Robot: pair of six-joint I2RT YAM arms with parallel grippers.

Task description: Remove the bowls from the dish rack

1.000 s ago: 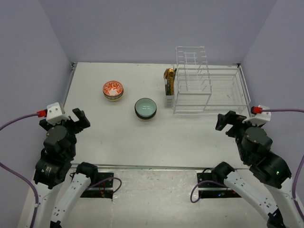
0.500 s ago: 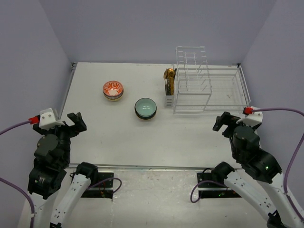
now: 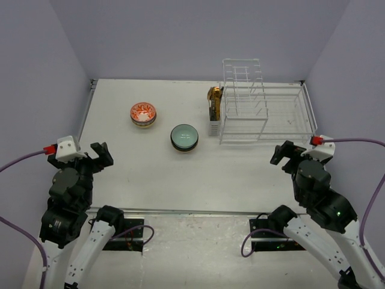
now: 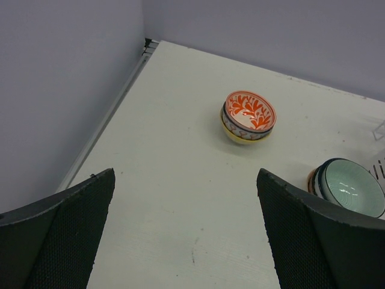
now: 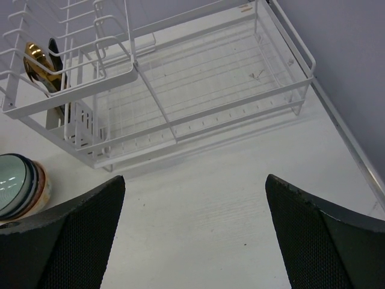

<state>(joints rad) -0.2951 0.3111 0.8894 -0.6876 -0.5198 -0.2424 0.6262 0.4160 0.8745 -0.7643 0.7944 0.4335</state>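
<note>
The white wire dish rack [image 3: 264, 114] stands at the back right, and I see no bowl in it; it also shows in the right wrist view [image 5: 198, 78]. An orange-red patterned bowl [image 3: 143, 113] sits on the table at the back left, stacked on a yellowish bowl [image 4: 240, 133]. A pale teal bowl [image 3: 184, 138] sits nearer the middle and also shows in the wrist views [image 4: 352, 188] [image 5: 18, 183]. My left gripper [image 3: 100, 154] [image 4: 185, 186] is open and empty above the near left table. My right gripper [image 3: 284, 153] [image 5: 195, 186] is open and empty in front of the rack.
A white utensil holder [image 3: 213, 102] hangs on the rack's left side, with a gold spoon in it [image 5: 39, 60]. Grey walls close in the table on the left, back and right. A raised metal edge [image 4: 108, 120] runs along the table's left side.
Both arms shifted only slightly. The left wrist dipped toward the near edge and came back a little. The right wrist moved slightly nearer and left. The bowls stayed put.
</note>
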